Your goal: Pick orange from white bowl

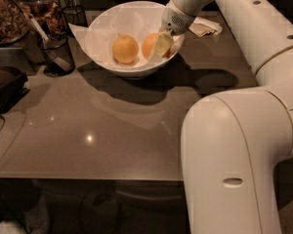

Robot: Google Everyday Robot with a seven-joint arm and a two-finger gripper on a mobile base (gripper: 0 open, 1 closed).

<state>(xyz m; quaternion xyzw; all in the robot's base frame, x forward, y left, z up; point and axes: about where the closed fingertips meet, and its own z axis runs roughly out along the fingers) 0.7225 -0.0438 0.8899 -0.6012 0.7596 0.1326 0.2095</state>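
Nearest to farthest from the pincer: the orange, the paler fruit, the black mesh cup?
The pincer sits inside the white bowl, right side.
1. orange, just beside it, on its left.
2. paler fruit, further left in the bowl.
3. black mesh cup, outside, far left.
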